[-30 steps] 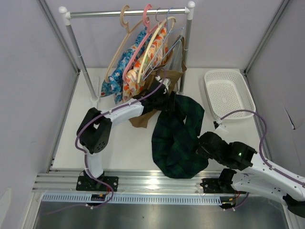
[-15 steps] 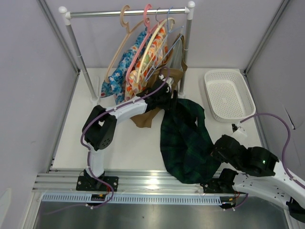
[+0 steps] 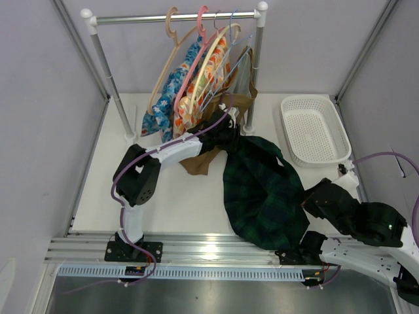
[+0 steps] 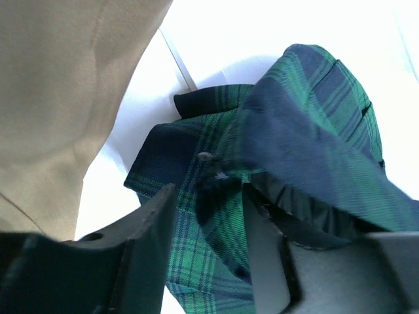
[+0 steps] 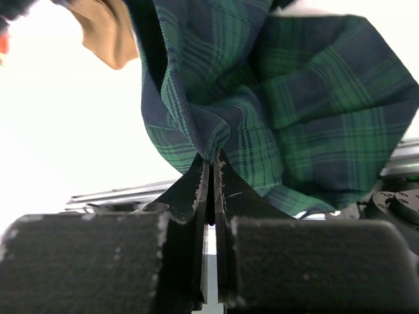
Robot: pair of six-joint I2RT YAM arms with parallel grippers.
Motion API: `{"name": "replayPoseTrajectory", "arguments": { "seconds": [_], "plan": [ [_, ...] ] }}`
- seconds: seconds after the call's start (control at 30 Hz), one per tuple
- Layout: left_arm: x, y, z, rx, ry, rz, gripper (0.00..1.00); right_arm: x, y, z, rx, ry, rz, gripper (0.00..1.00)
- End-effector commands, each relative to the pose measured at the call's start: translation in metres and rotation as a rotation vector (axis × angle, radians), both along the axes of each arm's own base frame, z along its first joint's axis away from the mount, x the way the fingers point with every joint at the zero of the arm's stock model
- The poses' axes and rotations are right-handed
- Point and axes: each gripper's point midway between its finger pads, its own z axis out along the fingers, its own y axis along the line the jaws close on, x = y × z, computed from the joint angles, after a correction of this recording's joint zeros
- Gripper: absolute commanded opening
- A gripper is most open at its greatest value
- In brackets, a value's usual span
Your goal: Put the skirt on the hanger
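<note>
The green and navy plaid skirt (image 3: pixel 262 190) lies spread on the table right of centre. My left gripper (image 3: pixel 229 134) is under the rack at the skirt's far end. In the left wrist view it (image 4: pixel 206 196) is closing on a fold of the skirt (image 4: pixel 308 124). My right gripper (image 3: pixel 313 203) is at the skirt's near right edge. In the right wrist view it (image 5: pixel 211 160) is shut on a pinch of the skirt (image 5: pixel 294 111). The pale cream hanger (image 3: pixel 208 69) hangs on the rack rail among other hangers.
The rack rail (image 3: pixel 131 19) also holds a tan hanger, a pink hanger and floral garments (image 3: pixel 171 98). A plain brown garment (image 3: pixel 196 162) hangs down to the table beside my left gripper. A white basket (image 3: pixel 313 131) stands at the right.
My right gripper has moved right and up, pulling the skirt's lower part with it and spreading the cloth. The left gripper has shifted slightly toward the rack and is closing on the far end.
</note>
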Motion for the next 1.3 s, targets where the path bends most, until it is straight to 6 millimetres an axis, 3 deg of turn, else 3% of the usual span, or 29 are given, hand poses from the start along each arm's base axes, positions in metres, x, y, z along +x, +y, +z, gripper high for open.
{"name": "replayPoseTrajectory", "arguments": {
  "seconds": [0.0,0.13,0.23,0.3,0.33,0.37,0.47,0.5,0.57,0.6,0.67,0.7,0.8,0.83,0.87,0.9,0.93,0.97,1.0,1.07,1.1,1.27],
  "plan": [
    [0.0,-0.002,0.012,-0.034,-0.031,-0.025,0.45,0.002,-0.026,0.016,-0.037,-0.048,-0.075,0.0],
    [-0.001,-0.004,0.016,-0.05,-0.047,-0.035,0.3,0.003,-0.026,0.024,-0.025,-0.065,-0.067,0.0],
    [-0.004,-0.003,0.032,-0.076,-0.084,-0.036,0.17,0.004,-0.027,0.029,-0.031,-0.075,-0.067,0.0],
    [-0.006,-0.001,0.048,-0.092,-0.114,-0.037,0.01,0.004,-0.028,0.033,-0.033,-0.082,-0.068,0.0],
    [-0.009,0.001,0.051,-0.091,-0.116,-0.038,0.0,0.006,-0.03,0.039,-0.033,-0.099,-0.073,0.0],
    [-0.011,0.005,0.069,-0.106,-0.148,-0.031,0.0,0.007,-0.03,0.043,-0.039,-0.106,-0.073,0.0],
    [-0.018,0.022,0.085,-0.098,-0.187,0.0,0.0,0.015,-0.034,0.063,-0.072,-0.153,-0.096,0.0],
    [-0.023,0.029,0.106,-0.112,-0.221,0.009,0.0,0.018,-0.033,0.069,-0.085,-0.168,-0.098,0.0],
    [-0.028,0.044,0.118,-0.101,-0.249,0.047,0.0,0.027,-0.033,0.094,-0.102,-0.229,-0.105,0.0],
    [-0.035,0.051,0.145,-0.136,-0.293,0.051,0.0,0.033,-0.028,0.099,-0.14,-0.237,-0.104,0.0],
    [-0.042,0.067,0.152,-0.127,-0.318,0.089,0.0,0.044,-0.025,0.126,-0.174,-0.305,-0.103,0.0],
    [-0.049,0.075,0.172,-0.155,-0.352,0.1,0.0,0.052,-0.015,0.131,-0.215,-0.311,-0.09,0.0],
    [-0.057,0.095,0.179,-0.157,-0.361,0.146,0.0,0.075,0.004,0.162,-0.241,-0.377,-0.044,0.0],
    [-0.062,0.103,0.189,-0.169,-0.377,0.164,0.0,0.09,0.02,0.171,-0.224,-0.397,-0.028,0.0],
    [-0.064,0.11,0.192,-0.174,-0.377,0.187,0.0,0.107,0.009,0.173,-0.235,-0.387,-0.076,0.0],
    [-0.066,0.117,0.192,-0.17,-0.374,0.2,0.0,0.112,0.027,0.175,-0.197,-0.378,0.045,0.0],
    [-0.068,0.127,0.202,-0.184,-0.39,0.226,0.0,0.131,0.036,0.173,-0.182,-0.363,0.069,0.0],
    [-0.069,0.133,0.206,-0.19,-0.392,0.245,0.0,0.15,0.017,0.173,-0.173,-0.344,0.012,0.0],
    [-0.071,0.139,0.208,-0.19,-0.391,0.255,0.0,0.154,0.029,0.173,-0.122,-0.33,0.095,0.0],
    [-0.076,0.146,0.22,-0.212,-0.41,0.257,0.0,0.176,0.028,0.176,-0.087,-0.326,0.101,0.0],
    [-0.078,0.148,0.221,-0.207,-0.407,0.258,0.0,0.186,0.016,0.176,-0.078,-0.32,0.07,0.0],
    [-0.082,0.155,0.225,-0.201,-0.405,0.27,0.0,0.22,0.018,0.187,0.027,-0.321,0.107,0.0]
  ]
}}
